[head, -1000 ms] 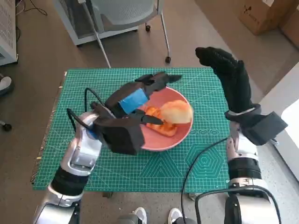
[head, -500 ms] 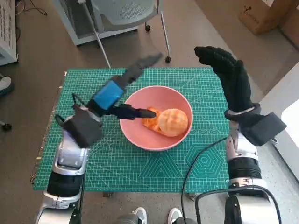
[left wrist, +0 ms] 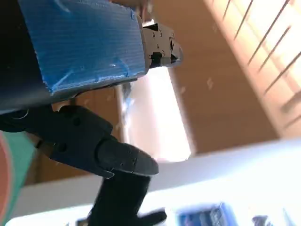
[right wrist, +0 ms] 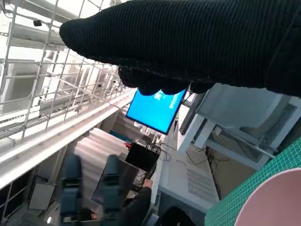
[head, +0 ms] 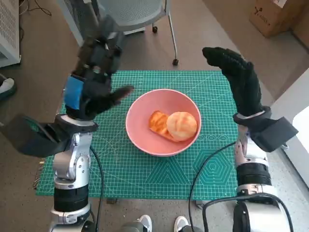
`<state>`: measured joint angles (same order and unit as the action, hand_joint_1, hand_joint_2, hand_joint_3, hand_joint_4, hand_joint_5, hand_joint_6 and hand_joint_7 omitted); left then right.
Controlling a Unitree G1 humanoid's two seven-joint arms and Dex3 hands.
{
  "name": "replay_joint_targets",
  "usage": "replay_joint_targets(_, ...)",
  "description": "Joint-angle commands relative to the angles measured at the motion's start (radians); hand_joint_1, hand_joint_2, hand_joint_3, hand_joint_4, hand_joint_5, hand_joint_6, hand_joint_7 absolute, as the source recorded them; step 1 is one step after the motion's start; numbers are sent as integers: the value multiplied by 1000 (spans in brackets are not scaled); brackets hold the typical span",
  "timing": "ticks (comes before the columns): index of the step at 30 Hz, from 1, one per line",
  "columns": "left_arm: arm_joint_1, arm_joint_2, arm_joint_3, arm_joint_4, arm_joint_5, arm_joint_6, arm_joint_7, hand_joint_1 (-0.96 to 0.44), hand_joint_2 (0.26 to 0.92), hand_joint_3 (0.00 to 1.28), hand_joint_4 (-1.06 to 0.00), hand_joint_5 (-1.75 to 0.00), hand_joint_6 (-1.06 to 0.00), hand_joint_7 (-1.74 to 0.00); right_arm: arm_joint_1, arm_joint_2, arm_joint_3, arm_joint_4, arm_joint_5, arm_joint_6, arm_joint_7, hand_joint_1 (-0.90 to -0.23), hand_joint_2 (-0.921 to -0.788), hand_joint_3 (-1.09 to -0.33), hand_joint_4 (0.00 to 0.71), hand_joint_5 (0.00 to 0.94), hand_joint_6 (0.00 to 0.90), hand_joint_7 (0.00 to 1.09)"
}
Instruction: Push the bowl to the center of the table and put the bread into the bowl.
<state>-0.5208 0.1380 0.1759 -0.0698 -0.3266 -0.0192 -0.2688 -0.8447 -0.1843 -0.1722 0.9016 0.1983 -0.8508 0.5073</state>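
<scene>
Two breads (head: 176, 126) in bowl (head: 145, 108), fingers (head: 120, 93) apart

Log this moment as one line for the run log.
bread: in pink bowl | bowl: mid-table on green mat | left hand: raised, holds nothing | right hand: raised, holds nothing

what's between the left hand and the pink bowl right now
Only bare green mat separates the left hand from the pink bowl, shown in the head view.

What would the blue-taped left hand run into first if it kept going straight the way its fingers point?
Probably nothing on the table. The left hand is raised, its fingers aimed away from the pink bowl, toward the chair behind the table. That chair seems first in line, though depth is hard to judge here.
</scene>
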Motion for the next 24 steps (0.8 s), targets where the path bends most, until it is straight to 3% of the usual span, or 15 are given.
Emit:
replay_joint_targets(1, 20, 10, 6, -20, 15, -19, 16, -600, 921, 152, -83, -37, 1, -605, 0, -3, -1, -16, 17, 19, 11, -593, -921, -612, 169, 1, 344, 2)
replay_joint_targets(13, 6, 30, 12, -38, -52, 39, -6, -610, 921, 166, -83, -35, 1, -594, -8, -8, -3, -55, 33, 56, 6, -600, -921, -611, 185, 8, 338, 2)
replay_joint_targets(24, -12, 39, 10, -32, -55, 36, -9, -562, 920, 161, -77, -30, 1, -601, -18, -16, -4, -65, 26, 81, -15, -611, -921, -578, 204, 11, 350, 7)
